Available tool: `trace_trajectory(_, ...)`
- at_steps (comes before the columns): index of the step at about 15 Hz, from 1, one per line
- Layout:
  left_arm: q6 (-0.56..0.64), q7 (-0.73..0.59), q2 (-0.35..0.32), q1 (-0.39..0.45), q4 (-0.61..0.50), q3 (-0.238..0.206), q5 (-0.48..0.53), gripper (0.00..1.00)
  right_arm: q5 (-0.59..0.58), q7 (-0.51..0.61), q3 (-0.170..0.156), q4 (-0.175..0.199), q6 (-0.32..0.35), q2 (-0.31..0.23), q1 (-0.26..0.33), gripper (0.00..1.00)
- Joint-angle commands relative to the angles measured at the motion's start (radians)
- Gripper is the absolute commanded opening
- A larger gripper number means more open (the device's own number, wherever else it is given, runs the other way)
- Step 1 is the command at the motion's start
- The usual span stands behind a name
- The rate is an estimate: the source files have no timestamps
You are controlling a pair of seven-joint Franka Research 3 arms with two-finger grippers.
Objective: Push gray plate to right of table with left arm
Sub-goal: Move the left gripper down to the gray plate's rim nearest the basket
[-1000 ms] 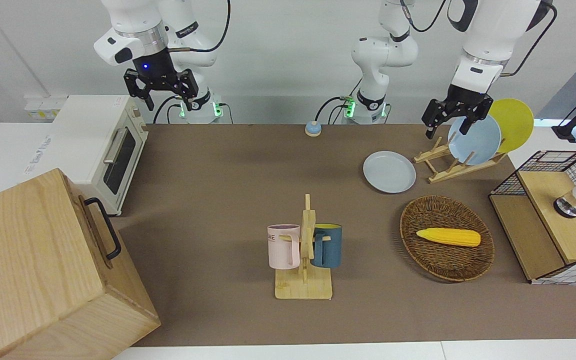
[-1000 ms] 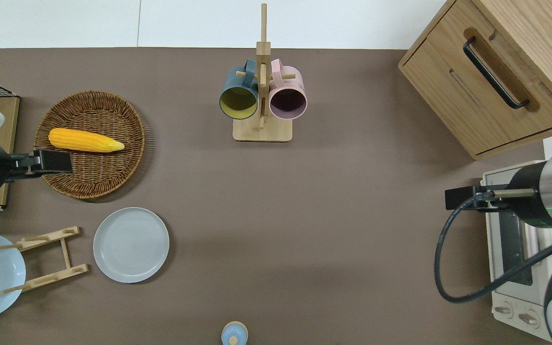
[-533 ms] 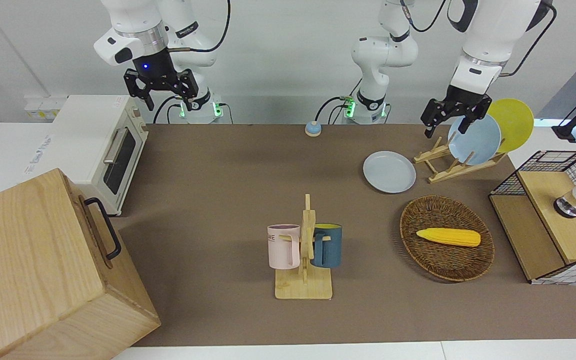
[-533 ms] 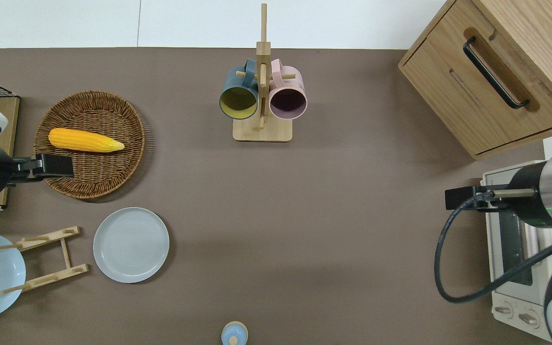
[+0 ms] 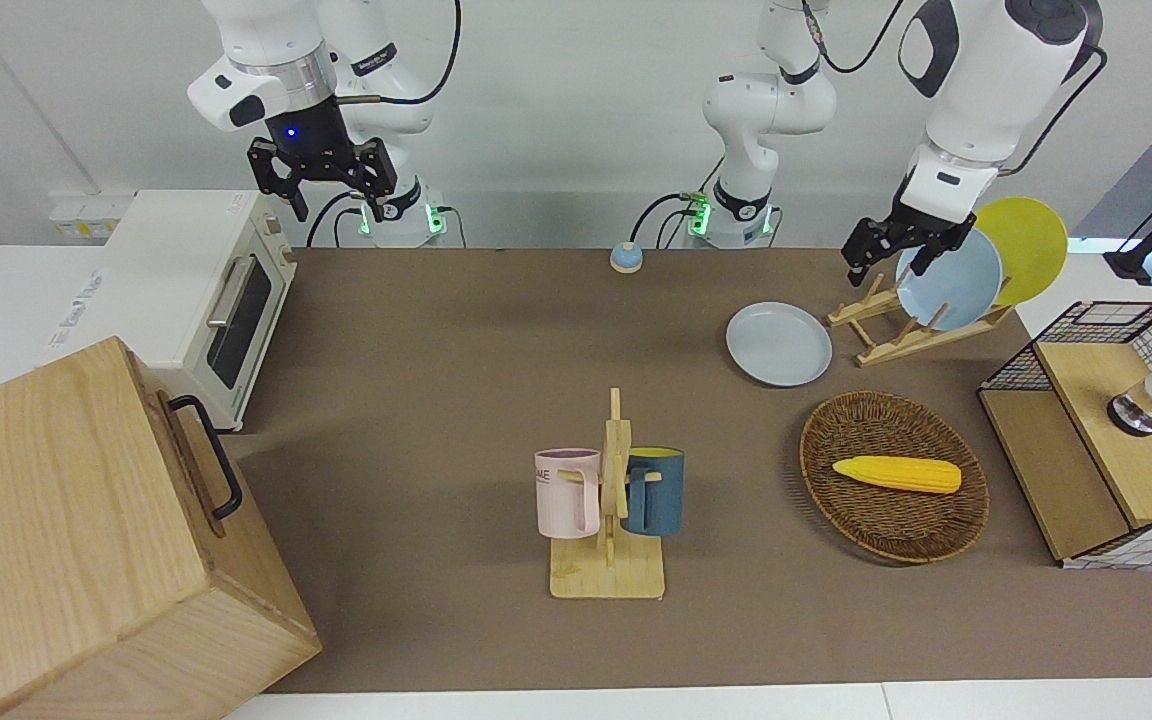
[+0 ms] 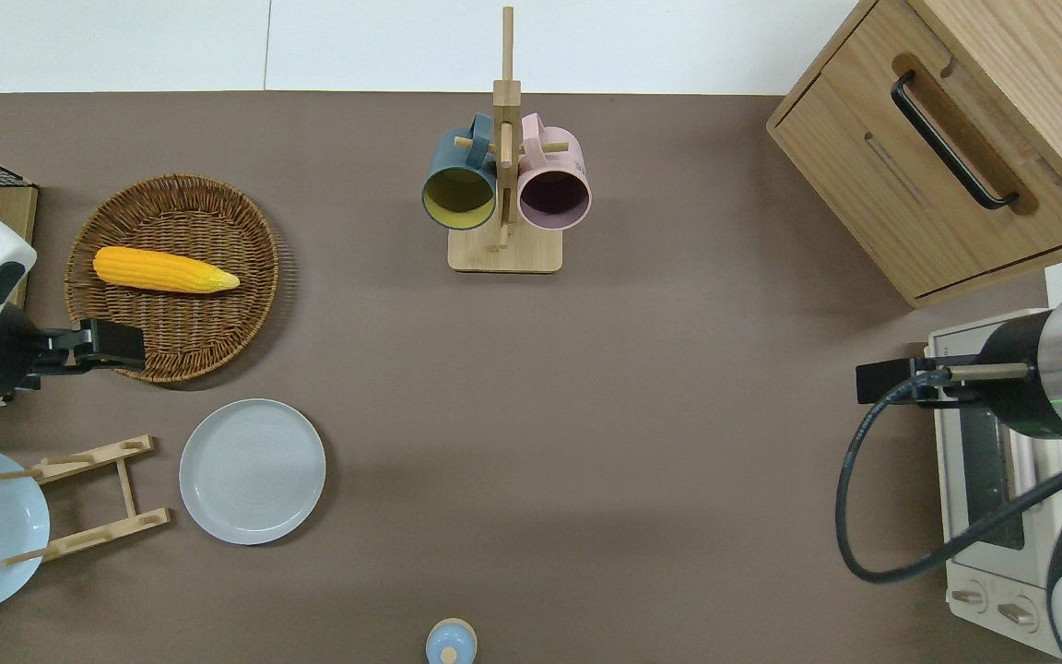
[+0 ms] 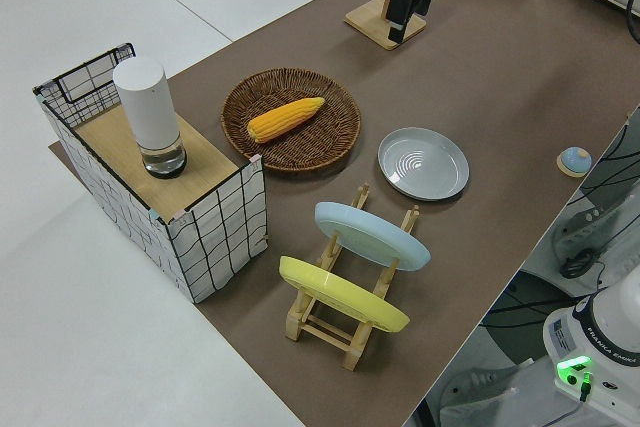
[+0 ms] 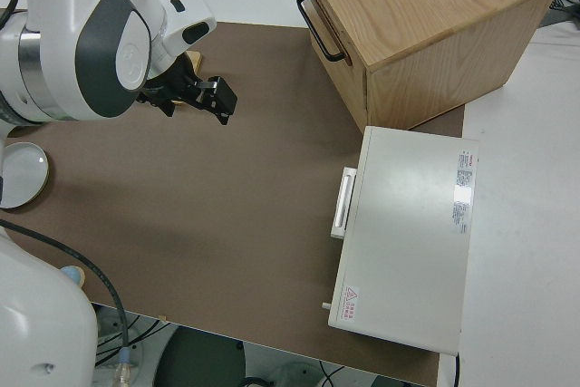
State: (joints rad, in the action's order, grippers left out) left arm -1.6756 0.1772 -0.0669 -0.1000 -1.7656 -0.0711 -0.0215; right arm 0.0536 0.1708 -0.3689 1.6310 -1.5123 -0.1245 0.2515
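The gray plate [image 5: 779, 344] [image 6: 253, 470] [image 7: 424, 163] lies flat on the brown table [image 5: 436, 350], toward the left arm's end and beside the wooden plate rack [image 6: 88, 498]. My left gripper [image 5: 888, 262] [image 6: 130, 343] [image 7: 402, 7] hangs open and empty in the air. In the overhead view it is over the wicker basket's rim on the robots' side, a short way from the plate and not touching it. My right gripper [image 5: 334, 200] [image 6: 877, 381] [image 8: 216, 104] is parked, open and empty.
The rack holds a sky-blue plate [image 5: 948, 280] and a yellow plate [image 5: 1026, 248]. The wicker basket [image 6: 208, 341] holds a corn cob [image 6: 162, 270]. A mug tree [image 6: 503, 184] stands mid-table. A toaster oven [image 5: 196, 300], a wooden cabinet [image 5: 86, 540] and a wire shelf [image 5: 1096, 430] line the ends.
My left gripper has drifted slightly further toward the basket's robot-side rim, closer to the gray plate. The plate and the right arm have not moved.
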Motion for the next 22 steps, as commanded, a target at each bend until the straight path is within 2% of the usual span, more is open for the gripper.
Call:
trace_trajectory(1, -0.010, -0.005, -0.013, -0.021, -0.106, -0.047, -0.011, 0.98, 0.022, 0.010, -0.015, 0.027, 0.000, -0.027, 0.025, 0.996)
trace_trajectory(3, -0.016, -0.013, -0.014, -0.020, -0.141, -0.050, -0.011, 0.98, 0.022, 0.010, -0.015, 0.027, 0.000, -0.027, 0.025, 0.996)
trace_trajectory(6, -0.044, -0.016, -0.017, -0.020, -0.196, -0.081, -0.008, 0.98, 0.022, 0.010, -0.015, 0.027, 0.000, -0.027, 0.025, 0.996)
trace_trajectory(11, -0.148, -0.024, -0.036, -0.020, -0.329, -0.127, -0.005, 0.98, 0.022, 0.010, -0.015, 0.027, 0.000, -0.027, 0.025, 0.996)
trace_trajectory(16, -0.292, -0.166, -0.041, -0.014, -0.469, -0.168, 0.017, 0.97, 0.022, 0.010, -0.015, 0.027, 0.000, -0.027, 0.025, 0.996)
trace_trajectory(20, -0.374, -0.177, -0.039, -0.014, -0.564, -0.183, 0.078, 0.97, 0.022, 0.010, -0.015, 0.027, 0.001, -0.027, 0.025, 0.996)
trace_trajectory(22, -0.429, -0.259, -0.037, -0.012, -0.621, -0.184, 0.091, 0.96, 0.022, 0.010, -0.015, 0.027, 0.000, -0.027, 0.025, 0.996)
